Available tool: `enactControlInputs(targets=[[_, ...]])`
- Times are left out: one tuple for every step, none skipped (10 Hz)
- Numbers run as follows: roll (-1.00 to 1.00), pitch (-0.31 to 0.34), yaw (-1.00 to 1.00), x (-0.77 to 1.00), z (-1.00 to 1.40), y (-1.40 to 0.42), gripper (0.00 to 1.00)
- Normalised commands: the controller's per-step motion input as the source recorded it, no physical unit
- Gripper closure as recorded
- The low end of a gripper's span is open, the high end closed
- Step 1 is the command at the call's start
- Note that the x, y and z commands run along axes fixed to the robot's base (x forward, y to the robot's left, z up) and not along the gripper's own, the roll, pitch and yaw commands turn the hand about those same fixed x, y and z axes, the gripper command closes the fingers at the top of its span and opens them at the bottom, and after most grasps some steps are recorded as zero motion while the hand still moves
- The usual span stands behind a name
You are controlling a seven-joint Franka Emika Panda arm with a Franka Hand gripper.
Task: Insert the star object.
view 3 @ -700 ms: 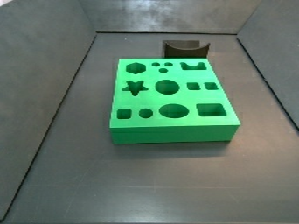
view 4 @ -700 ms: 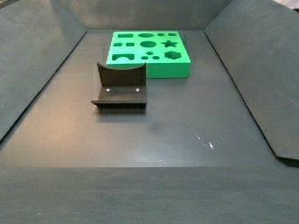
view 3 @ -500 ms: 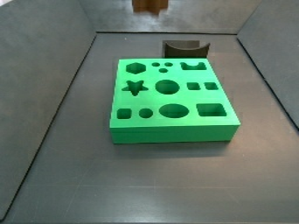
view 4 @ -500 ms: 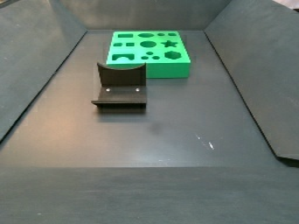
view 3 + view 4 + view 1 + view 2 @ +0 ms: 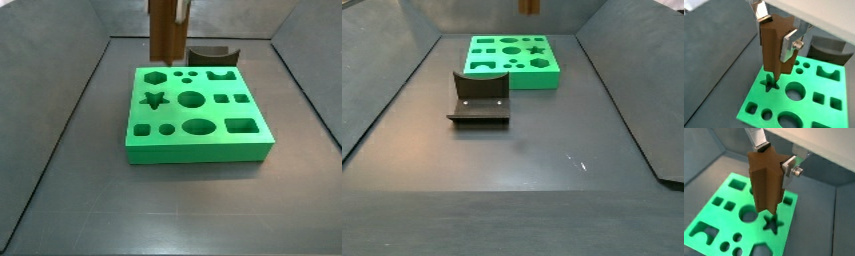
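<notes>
My gripper is shut on the star object, a long brown ridged bar with a star-shaped end, and holds it upright. It shows the same way in a wrist view, with the bar hanging above the green block. The bar's lower end hovers over the block's star hole, also seen in a wrist view. In a side view the bar hangs at the far edge of the green block, above and behind the star hole. Its tip shows in a side view.
The dark fixture stands on the floor just behind the green block, and in front of the block in a side view. It also shows in a wrist view. Grey walls enclose the floor on all sides.
The bar has come down into a side view from above: absent, then only its tip showing, now a long stretch of it hanging over the block's far edge.
</notes>
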Motion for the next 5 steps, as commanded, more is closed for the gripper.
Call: enactControlInputs(targets=[[-0.06, 0.000, -0.53, -0.14, -1.00, 0.17, 1.00], [-0.04, 0.000, -0.49, -0.10, -1.00, 0.19, 1.00], [-0.02, 0.000, -0.35, -0.35, -1.00, 0.03, 1.00], [-0.01, -0.026, -0.27, -0.18, -1.00, 0.00, 1.00], [-0.02, -0.047, -0.27, -0.26, -1.00, 0.00, 1.00]])
